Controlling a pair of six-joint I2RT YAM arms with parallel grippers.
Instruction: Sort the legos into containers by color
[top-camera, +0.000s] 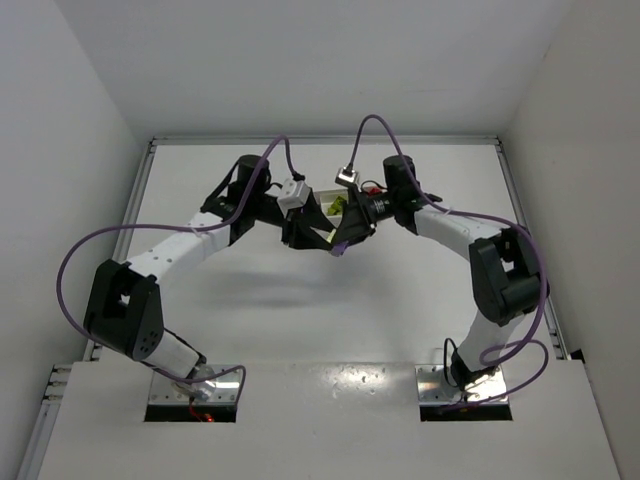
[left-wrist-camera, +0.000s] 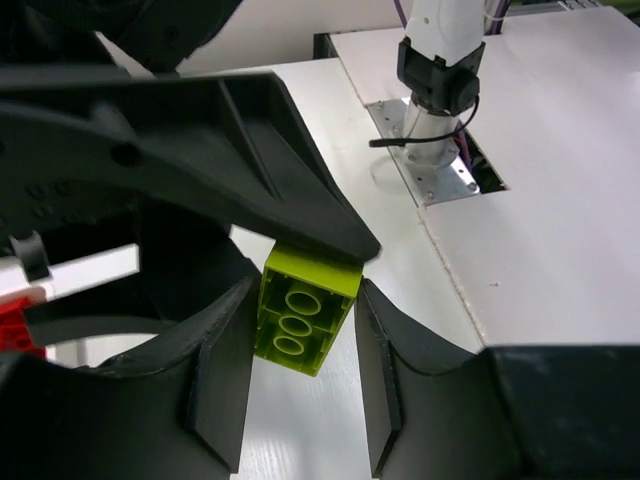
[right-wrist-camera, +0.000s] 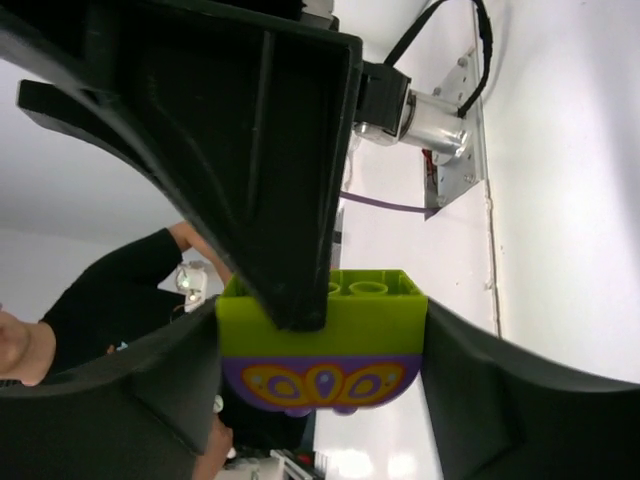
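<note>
Both grippers meet above the far middle of the table. My right gripper (right-wrist-camera: 322, 345) is opening around a yellow-green brick (right-wrist-camera: 370, 315) stacked on a purple brick (right-wrist-camera: 320, 380) with a yellow butterfly print. My left gripper (left-wrist-camera: 308, 300) closes its tips on the same yellow-green brick (left-wrist-camera: 300, 320), whose hollow underside faces its camera. In the top view the grippers (top-camera: 330, 240) join, with a purple tip (top-camera: 338, 250) below them. More yellow-green bricks (top-camera: 335, 208) and a red brick (top-camera: 372, 188) lie just behind. The white tray is mostly hidden by the arms.
A red brick (left-wrist-camera: 14, 330) shows at the left edge of the left wrist view. The right arm's base (left-wrist-camera: 432, 90) and the left arm's base (right-wrist-camera: 430, 120) stand at the near edge. A person's arm (right-wrist-camera: 100, 290) shows beyond the table.
</note>
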